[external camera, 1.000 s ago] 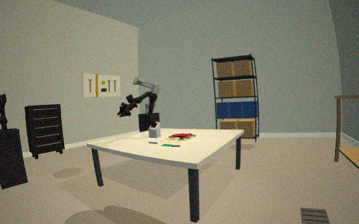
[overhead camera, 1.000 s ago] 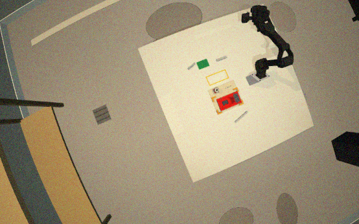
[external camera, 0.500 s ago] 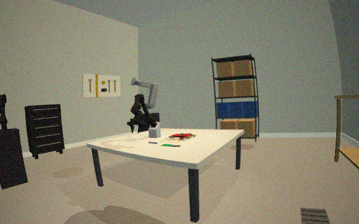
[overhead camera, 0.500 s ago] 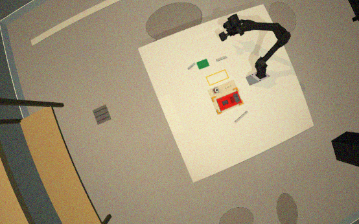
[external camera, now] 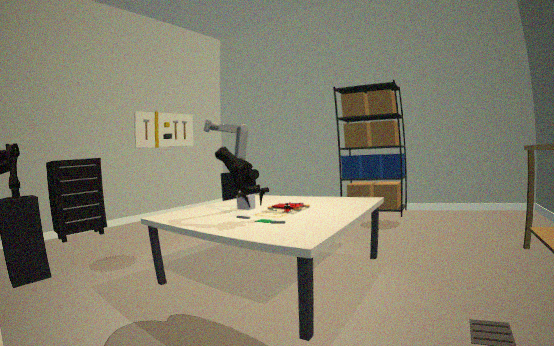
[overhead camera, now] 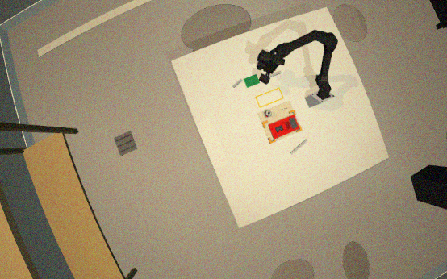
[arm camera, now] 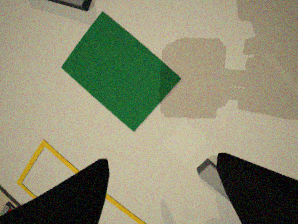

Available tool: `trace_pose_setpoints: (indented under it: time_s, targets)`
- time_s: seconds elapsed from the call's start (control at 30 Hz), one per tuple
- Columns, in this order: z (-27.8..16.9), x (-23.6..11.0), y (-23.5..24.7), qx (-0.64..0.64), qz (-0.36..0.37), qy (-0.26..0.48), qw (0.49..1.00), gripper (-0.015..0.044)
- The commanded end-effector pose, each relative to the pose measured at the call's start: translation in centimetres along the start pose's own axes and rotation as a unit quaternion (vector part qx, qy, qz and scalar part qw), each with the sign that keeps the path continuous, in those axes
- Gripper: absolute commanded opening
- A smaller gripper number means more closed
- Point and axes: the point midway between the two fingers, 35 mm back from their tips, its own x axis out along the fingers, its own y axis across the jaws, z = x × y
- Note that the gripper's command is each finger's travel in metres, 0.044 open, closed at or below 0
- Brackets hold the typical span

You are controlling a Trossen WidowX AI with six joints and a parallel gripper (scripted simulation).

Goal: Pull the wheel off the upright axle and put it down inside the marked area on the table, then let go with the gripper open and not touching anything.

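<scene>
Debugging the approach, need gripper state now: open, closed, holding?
Gripper: open, holding nothing, above the table near the green patch.
</scene>
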Motion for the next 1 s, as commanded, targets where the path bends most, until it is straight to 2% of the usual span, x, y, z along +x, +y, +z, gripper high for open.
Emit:
trace_pose_setpoints:
  time_s: [0.0,0.2,0.43,0.97]
  targets:
    - [-2.3,0.1,6.7,-0.095,0.011,0.036,0.995,0.0300]
    - [-6.6,-0.7,14.3,-0.226,0.008,0.062,0.972,0.0300]
    - [-13.2,-2.3,21.2,-0.390,-0.021,0.072,0.918,0.0300]
    - [-13.5,-1.8,22.4,-0.400,-0.024,0.071,0.914,0.0300]
